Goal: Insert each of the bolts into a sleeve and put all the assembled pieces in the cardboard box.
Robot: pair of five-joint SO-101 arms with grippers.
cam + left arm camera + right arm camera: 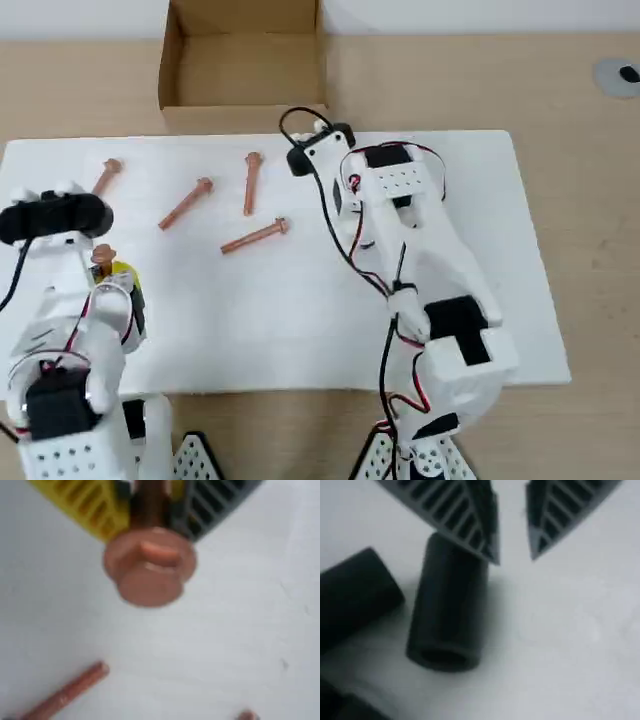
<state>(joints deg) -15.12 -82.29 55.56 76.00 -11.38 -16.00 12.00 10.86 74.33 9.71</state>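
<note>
Bolts (187, 203), four of them, lie loose across the upper left of the white sheet (300, 320) in the high view, the cardboard box (240, 70) sits at top centre, and the left arm (70, 340), lower left, carries a held bolt (103, 256). Left wrist view: the left end effector (150, 505) is clenched on the held bolt, head toward the camera. Right wrist view: the right end effector (512, 535) is released, one jaw over a lying sleeve (447, 615) which the right arm (420, 260) hides from above. Closing off-centre could roll the sleeve away.
</note>
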